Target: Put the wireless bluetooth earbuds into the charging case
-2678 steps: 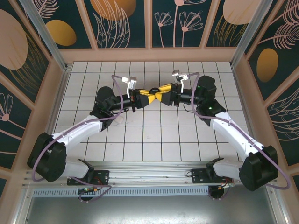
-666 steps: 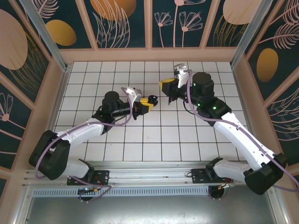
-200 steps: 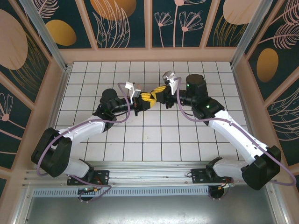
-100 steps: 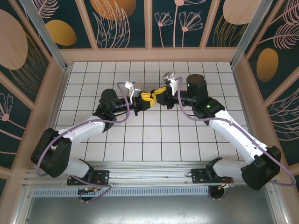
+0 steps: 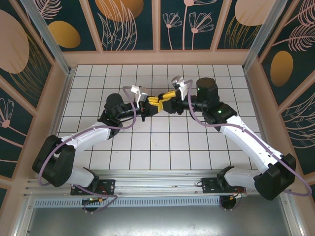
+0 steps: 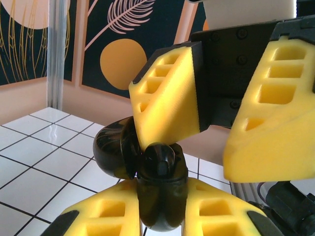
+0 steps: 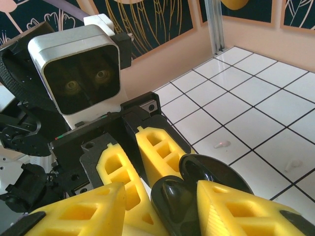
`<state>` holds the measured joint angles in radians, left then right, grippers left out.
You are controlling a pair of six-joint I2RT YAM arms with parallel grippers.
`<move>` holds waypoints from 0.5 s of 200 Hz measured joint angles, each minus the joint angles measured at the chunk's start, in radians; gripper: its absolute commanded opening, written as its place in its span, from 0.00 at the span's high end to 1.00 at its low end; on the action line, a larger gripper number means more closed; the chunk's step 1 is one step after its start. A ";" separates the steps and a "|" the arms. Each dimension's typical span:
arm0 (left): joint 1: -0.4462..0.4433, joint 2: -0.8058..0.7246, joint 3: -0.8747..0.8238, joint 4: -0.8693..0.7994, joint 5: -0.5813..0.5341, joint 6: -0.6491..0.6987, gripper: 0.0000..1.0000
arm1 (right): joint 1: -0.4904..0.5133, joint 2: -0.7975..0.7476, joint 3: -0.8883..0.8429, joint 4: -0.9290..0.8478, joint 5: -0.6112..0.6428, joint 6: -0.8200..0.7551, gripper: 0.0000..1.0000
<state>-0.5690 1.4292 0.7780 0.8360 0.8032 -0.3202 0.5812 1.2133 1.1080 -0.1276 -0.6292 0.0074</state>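
My left gripper (image 6: 165, 187) is shut on the black charging case (image 6: 162, 201), which it holds upright above the tiles with its lid (image 6: 112, 152) swung open to the left. A glossy black earbud (image 6: 160, 160) sits in the case's mouth. My right gripper (image 6: 189, 152) hovers over it, open, and one yellow finger (image 6: 167, 98) touches the bud's top while the other stands well off. In the right wrist view the case (image 7: 179, 199) lies between my right gripper's (image 7: 160, 189) spread fingers. From the top view the left gripper (image 5: 153, 102) and right gripper (image 5: 166, 97) meet tip to tip.
Two small pale specks (image 7: 221, 144) (image 7: 294, 164) lie on the white tiles beyond the case; I cannot tell what they are. The left wrist's camera housing (image 7: 81, 73) sits close in front of the right gripper. Pink walls (image 5: 157, 58) ring the tiled floor.
The right gripper's jaws have spread apart over the last second. Both arms have stayed nearly still, with the left still gripping the case.
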 measured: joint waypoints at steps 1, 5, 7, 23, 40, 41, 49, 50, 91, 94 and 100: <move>0.000 0.000 0.000 0.000 0.000 0.000 1.00 | 0.000 0.000 0.001 -0.001 0.000 -0.001 0.54; 0.000 0.000 0.000 0.001 -0.001 0.000 1.00 | 0.000 0.002 0.005 -0.006 0.000 0.001 0.53; 0.000 0.000 0.000 0.002 -0.002 0.000 1.00 | 0.000 0.003 0.008 -0.007 0.000 0.002 0.52; 0.001 0.000 0.000 0.005 -0.008 0.000 1.00 | 0.000 0.012 0.027 -0.026 0.003 0.006 0.50; 0.001 0.000 0.000 0.006 -0.014 -0.002 1.00 | 0.000 0.019 0.052 -0.049 0.016 0.019 0.49; 0.001 0.000 0.000 0.006 -0.014 -0.002 1.00 | 0.000 0.019 0.053 -0.050 0.017 0.019 0.49; 0.001 0.000 0.000 0.007 -0.014 -0.003 1.00 | 0.000 0.020 0.064 -0.056 0.027 0.025 0.49; 0.001 0.000 0.000 0.007 -0.014 -0.004 1.00 | 0.000 0.020 0.065 -0.057 0.027 0.026 0.49; 0.000 0.000 0.000 0.026 0.003 -0.004 1.00 | 0.000 0.020 0.097 -0.056 0.064 0.048 0.48; 0.000 0.000 0.000 0.028 0.003 -0.004 1.00 | 0.000 0.020 0.098 -0.056 0.064 0.049 0.48; 0.000 0.000 0.000 0.029 0.005 -0.004 1.00 | 0.000 0.020 0.099 -0.056 0.064 0.051 0.48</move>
<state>-0.5686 1.4292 0.7780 0.8646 0.8082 -0.3241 0.5812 1.2335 1.2068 -0.1841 -0.5648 0.0589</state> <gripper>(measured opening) 0.162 0.521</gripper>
